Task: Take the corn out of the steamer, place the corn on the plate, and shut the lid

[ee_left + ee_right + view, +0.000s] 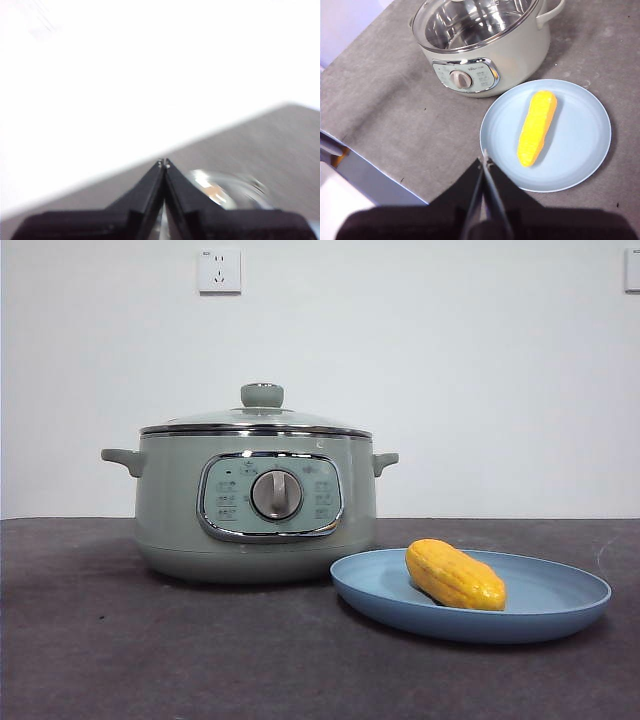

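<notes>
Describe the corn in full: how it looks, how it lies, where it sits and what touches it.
The corn is a short, stubby cob, glossy yellow-orange with lengthwise ridges and tapered ends. It lies flat on its side on the light-blue plate, slightly off-centre toward the steamer, one end pointing toward the pot. Only the plate touches it. It stands clear of the pot, whose lid is on. Neither gripper is near it; the right gripper hangs above the table beside the plate, jaws shut.

The round sage-green electric steamer [255, 510] stands on the dark grey surface [120, 640], the clear glass lid [258, 418] on it. The wide light-blue plate [560, 595] lies just beside it, right and nearer, carrying the stubby yellow corn cob [455, 575].
</notes>
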You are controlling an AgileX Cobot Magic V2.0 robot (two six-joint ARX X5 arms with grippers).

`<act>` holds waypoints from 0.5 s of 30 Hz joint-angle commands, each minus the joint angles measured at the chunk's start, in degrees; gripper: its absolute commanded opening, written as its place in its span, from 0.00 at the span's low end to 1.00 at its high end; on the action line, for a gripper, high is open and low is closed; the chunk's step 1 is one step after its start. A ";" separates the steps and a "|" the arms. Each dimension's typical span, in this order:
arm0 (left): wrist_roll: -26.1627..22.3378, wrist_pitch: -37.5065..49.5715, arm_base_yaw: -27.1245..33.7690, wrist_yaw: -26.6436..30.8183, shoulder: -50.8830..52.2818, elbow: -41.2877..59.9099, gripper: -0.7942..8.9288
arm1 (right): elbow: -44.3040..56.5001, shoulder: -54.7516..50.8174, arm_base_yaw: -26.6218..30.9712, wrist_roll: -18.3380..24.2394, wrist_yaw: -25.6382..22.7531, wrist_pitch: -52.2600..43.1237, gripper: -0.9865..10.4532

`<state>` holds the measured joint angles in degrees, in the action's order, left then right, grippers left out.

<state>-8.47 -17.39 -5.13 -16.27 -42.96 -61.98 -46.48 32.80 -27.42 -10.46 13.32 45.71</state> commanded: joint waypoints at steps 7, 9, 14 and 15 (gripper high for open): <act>-0.79 17.81 8.39 4.83 18.25 30.84 0.08 | 0.46 0.00 -0.13 0.44 -0.13 -0.20 0.09; -0.74 17.77 9.16 5.42 21.88 36.13 0.08 | 0.46 0.00 -0.13 0.44 -0.15 -0.20 0.09; -0.26 17.90 9.79 7.28 29.29 47.41 0.08 | 0.46 0.00 -0.11 0.44 -0.15 -0.17 0.09; 0.11 17.88 9.79 7.32 30.58 49.33 0.08 | 0.46 0.00 -0.13 0.44 -0.15 -0.20 0.09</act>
<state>-8.51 -0.32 4.45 -9.13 -13.06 -14.02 -46.48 32.80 -27.40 -10.46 13.32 45.76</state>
